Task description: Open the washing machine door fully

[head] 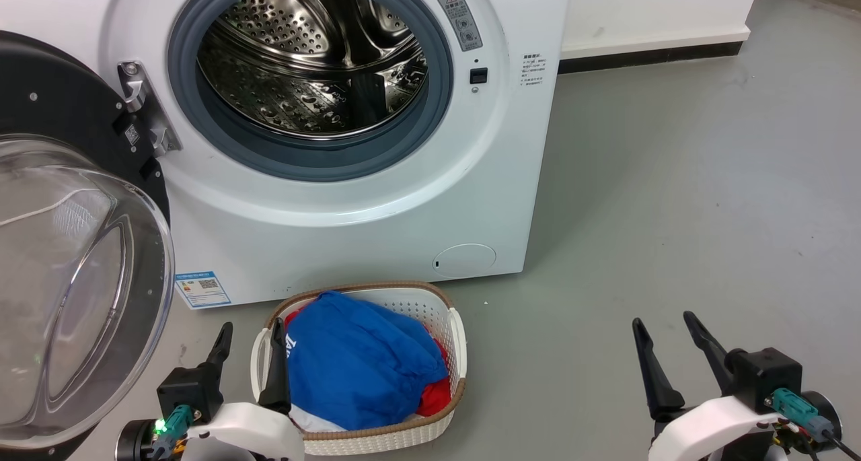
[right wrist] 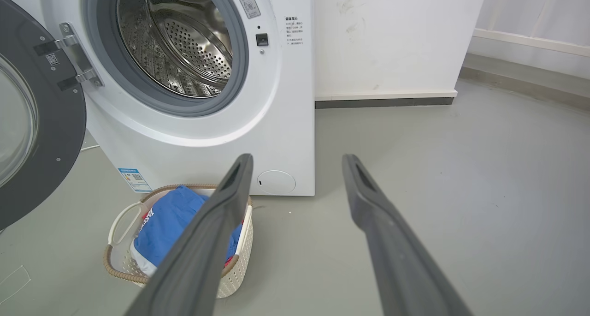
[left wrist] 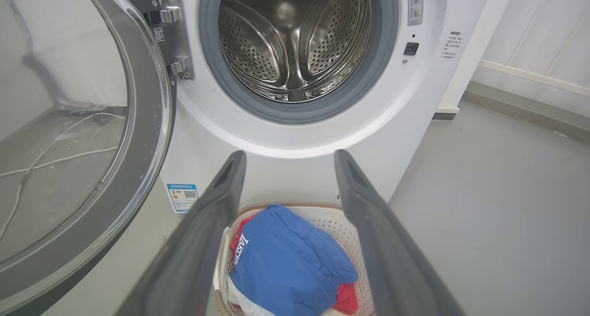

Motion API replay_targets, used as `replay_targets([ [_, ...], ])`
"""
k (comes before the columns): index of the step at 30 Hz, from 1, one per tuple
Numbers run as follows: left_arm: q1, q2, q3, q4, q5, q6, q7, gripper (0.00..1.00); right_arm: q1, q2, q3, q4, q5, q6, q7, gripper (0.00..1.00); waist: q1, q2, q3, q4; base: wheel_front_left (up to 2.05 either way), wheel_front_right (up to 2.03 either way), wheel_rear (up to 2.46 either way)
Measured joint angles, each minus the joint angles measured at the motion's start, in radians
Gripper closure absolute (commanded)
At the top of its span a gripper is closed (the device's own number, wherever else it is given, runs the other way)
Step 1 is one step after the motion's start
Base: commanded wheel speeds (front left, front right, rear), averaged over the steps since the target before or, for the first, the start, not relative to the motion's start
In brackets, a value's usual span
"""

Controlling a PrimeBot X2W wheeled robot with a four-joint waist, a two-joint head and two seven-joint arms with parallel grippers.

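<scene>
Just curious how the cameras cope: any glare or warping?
Head view: glass of the door shows pale reflections; the drum glints. Left wrist view: the left gripper looms large, and the machine looks slanted, likely wide-angle warping. Right wrist view: soft even light, faint shadow by the basket.

Bright, even, diffuse indoor light falling from above; shadows all soft. Faint shadow on floor (head: pixel 572 198) beside machine (head: pixel 323 239). Glare streaks on steel drum (head: pixel 316 57); pale reflections across door (head: pixel 74 279) glass. Head view sharp throughout. Wrist views wide-angle: straight edges bow toward borders. Close-up fingers (left wrist: pixel 198 247) look soft, slightly out of focus.
</scene>
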Motion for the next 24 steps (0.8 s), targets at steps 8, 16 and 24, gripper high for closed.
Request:
replay_targets([
  [8,0.001,0.0,0.003,0.0,-0.002,0.005,-0.005,0.0,-0.007,-0.006,0.005,0.001,0.005,0.0,-0.005,0.0,0.0,0.0,0.006,0.022,0.0,0.0,0.0],
  [16,0.008,0.013,-0.004,-0.001,0.01,0.008,-0.008,0.0,-0.008,-0.01,0.003,0.001,0.007,0.0,-0.009,0.0,0.0,0.0,0.007,0.033,0.0,0.0,0.0],
  [24,0.011,0.016,-0.007,-0.004,0.009,0.011,-0.008,0.0,-0.008,-0.011,0.0,0.002,0.008,0.0,-0.01,0.0,0.0,0.0,0.002,0.034,0.0,0.0,0.0],
])
